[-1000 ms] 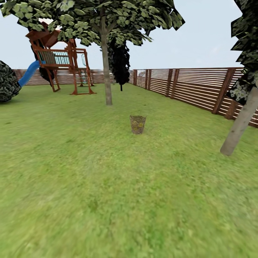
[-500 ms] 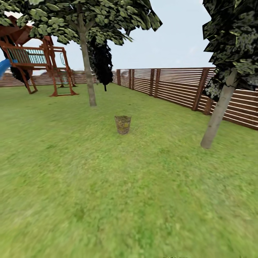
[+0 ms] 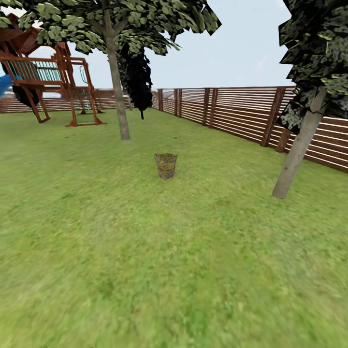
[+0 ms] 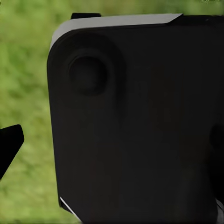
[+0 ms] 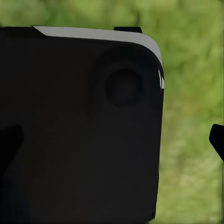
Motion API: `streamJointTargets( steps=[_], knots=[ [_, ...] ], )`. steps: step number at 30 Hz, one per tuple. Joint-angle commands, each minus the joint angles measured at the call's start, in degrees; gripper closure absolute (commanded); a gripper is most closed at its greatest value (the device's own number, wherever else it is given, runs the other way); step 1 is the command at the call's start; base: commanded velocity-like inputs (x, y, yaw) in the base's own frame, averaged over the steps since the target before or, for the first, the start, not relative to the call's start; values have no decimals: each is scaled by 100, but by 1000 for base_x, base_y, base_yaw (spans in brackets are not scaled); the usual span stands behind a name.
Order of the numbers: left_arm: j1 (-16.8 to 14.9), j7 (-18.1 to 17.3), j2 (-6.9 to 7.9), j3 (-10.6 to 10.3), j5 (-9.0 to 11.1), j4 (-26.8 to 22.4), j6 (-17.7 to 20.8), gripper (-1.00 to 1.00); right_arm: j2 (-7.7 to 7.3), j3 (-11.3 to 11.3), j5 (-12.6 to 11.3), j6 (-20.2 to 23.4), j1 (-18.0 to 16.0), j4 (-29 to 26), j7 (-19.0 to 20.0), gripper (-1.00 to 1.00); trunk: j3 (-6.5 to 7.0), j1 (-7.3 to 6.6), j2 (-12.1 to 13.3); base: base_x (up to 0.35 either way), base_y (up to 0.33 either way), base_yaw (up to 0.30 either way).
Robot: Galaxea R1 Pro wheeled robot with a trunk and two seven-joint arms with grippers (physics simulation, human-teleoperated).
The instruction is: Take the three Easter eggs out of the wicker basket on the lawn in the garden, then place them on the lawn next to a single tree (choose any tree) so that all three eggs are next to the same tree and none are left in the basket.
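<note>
The brown wicker basket (image 3: 166, 166) is set upright on the lawn (image 3: 145, 251), just before the grey-trunked tree (image 3: 119, 92).

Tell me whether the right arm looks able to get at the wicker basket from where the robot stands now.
Probably not. The wicker basket stands well ahead with a wide stretch of lawn in between, so the robot likely has to drive closer first.

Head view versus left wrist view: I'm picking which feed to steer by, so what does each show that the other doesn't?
Head view alone: the wicker basket standing on the lawn, two trees, the fence and play tower. Left wrist view alone: a dark robot housing close up. Both: green grass.
</note>
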Motion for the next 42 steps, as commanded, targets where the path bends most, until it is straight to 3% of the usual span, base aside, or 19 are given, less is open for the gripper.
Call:
streamJointTargets(
  steps=[1,25,27,28,42],
  knots=[
    [3,-10,0,2,5,-6,-2,-100,1,-2,2,-23,-2,5,-1,-100,-13,1,-2,84,0,138],
    [1,-10,0,11,5,-14,-3,-100,-25,24,24,-32,-2,9,2,-100,-173,1,-2,22,0,137],
    [2,-10,6,15,12,-10,-3,-100,-4,123,238,-32,-2,12,3,-100,-173,1,-2,71,0,1],
    [4,-10,14,12,13,-7,-2,-100,-7,167,384,-32,-2,10,-1,-100,-173,1,-2,298,0,0],
    [0,-10,9,11,13,-6,-2,-100,-31,174,392,-32,-2,9,1,-100,-173,1,-2,324,0,0]
  ],
)
